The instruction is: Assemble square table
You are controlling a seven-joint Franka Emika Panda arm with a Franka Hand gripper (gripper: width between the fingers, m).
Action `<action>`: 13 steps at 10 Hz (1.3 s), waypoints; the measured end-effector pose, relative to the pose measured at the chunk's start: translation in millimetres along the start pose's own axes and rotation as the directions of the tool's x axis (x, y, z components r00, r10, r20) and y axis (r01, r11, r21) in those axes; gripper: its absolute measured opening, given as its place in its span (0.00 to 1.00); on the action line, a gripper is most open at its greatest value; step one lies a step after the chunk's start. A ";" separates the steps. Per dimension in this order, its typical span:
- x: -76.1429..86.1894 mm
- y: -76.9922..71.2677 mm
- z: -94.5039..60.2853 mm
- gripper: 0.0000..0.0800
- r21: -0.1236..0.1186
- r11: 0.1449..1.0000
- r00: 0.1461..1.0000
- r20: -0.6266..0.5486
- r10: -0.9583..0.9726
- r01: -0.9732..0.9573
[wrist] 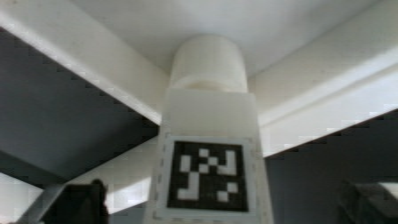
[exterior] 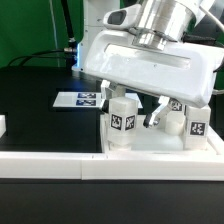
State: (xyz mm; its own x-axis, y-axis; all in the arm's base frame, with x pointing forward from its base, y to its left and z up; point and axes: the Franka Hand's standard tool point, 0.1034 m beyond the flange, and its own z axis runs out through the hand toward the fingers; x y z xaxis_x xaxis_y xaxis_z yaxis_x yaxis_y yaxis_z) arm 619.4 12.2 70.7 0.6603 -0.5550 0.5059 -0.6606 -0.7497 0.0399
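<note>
White rail [exterior: 60, 160] lies nearest the camera. Beyond it the claw [exterior: 148, 108] hangs spread over the tabletop [exterior: 160, 150], gripping nothing. One tagged leg [wrist: 210, 130] stands upright just beneath it; another leg [exterior: 196, 120] stands beside.

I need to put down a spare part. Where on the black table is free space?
Free: the black table on the exterior view's left, between the marker board and the long white rail. Crowded: the exterior view's right, where the legs stand on the tabletop under the arm.
</note>
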 end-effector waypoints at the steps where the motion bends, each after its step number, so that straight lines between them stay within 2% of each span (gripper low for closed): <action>1: 0.0 0.0 0.0 0.81 0.000 1.000 1.000 0.000 0.000 0.000; 3: 1.7 0.3 -0.7 0.81 0.002 1.000 1.000 0.001 -0.004 0.004; 4: 22.1 6.8 -9.2 0.81 0.033 0.999 0.999 0.021 -0.033 0.032; 5: 44.7 16.0 -20.9 0.81 0.090 0.995 0.997 0.078 0.026 -0.033; 6: 39.5 22.2 -19.9 0.81 0.086 0.994 0.979 0.201 0.042 -0.061; 8: 50.0 32.6 -22.4 0.81 0.104 0.991 0.935 0.351 0.047 -0.089; 9: 47.1 38.9 -24.6 0.81 0.084 0.991 0.875 0.482 0.051 -0.104; 10: 48.3 39.8 -22.8 0.81 0.071 0.992 0.841 0.538 0.054 -0.109; 11: 48.1 35.6 -22.3 0.81 0.078 0.991 0.843 0.536 0.051 -0.109; 12: 43.1 29.9 -22.7 0.81 0.070 0.991 0.840 0.539 0.060 -0.116; 13: 32.7 22.5 -18.1 0.81 0.043 0.992 0.840 0.536 0.080 -0.122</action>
State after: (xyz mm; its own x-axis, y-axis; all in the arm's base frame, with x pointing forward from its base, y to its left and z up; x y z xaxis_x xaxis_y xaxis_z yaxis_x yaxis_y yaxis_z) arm 619.7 -16.2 103.8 0.6933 -0.7199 -0.0333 -0.7204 -0.6911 -0.0591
